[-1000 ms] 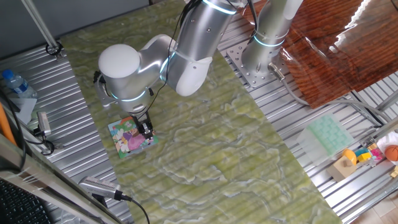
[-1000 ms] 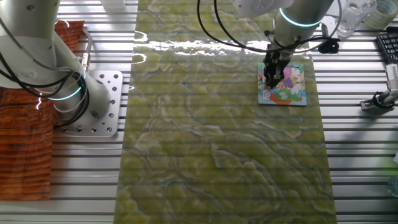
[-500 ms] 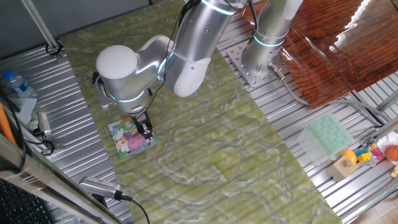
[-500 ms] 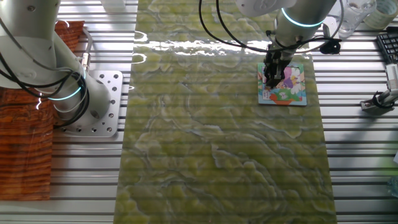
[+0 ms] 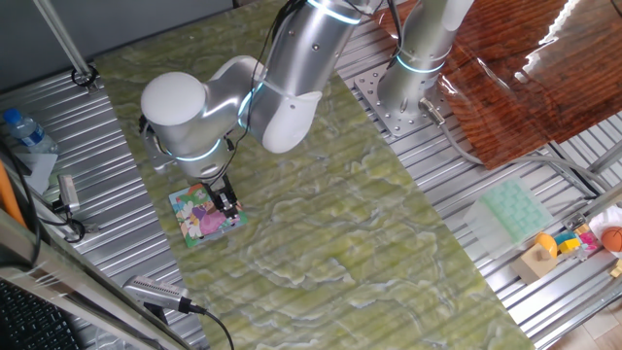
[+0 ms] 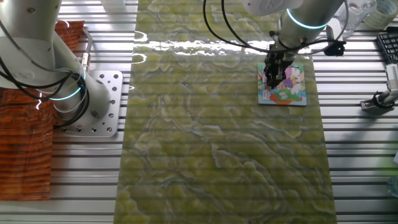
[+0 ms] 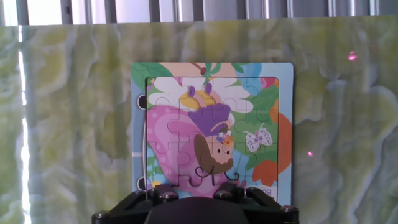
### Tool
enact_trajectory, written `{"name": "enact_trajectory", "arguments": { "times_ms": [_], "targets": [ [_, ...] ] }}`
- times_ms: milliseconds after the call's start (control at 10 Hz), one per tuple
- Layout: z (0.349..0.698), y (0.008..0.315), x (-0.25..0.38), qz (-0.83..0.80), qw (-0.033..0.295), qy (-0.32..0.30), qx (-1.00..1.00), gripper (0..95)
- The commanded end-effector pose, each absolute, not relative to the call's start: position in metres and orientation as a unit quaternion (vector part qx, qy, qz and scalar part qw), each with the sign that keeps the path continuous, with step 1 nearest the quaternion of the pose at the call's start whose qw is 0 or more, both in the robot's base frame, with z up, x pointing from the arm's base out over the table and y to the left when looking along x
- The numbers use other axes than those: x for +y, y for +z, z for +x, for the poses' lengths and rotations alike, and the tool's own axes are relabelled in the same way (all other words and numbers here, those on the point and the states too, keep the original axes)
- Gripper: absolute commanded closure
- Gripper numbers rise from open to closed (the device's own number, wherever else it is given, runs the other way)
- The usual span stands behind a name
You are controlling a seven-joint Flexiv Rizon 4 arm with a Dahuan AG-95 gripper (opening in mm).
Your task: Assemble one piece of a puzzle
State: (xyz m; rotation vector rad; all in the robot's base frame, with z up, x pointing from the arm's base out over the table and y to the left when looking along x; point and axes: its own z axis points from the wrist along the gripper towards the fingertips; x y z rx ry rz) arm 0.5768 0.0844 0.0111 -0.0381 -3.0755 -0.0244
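Fingers [image 5: 227,205] low over the puzzle [image 5: 202,215]; their opening cannot be told.

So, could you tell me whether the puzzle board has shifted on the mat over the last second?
No. The puzzle board lies at the same spot against the mat's right edge.
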Motion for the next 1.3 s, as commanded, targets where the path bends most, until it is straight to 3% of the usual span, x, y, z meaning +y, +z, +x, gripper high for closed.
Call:
{"name": "enact_trajectory", "arguments": {
  "times_ms": [100, 1300],
  "targets": [
    [0.5764, 0.0117, 0.0846, -0.013, 0.037, -0.007, -0.999, 95.0],
    [0.5769, 0.0111, 0.0854, -0.006, 0.055, -0.009, -0.998, 95.0]
  ]
}}
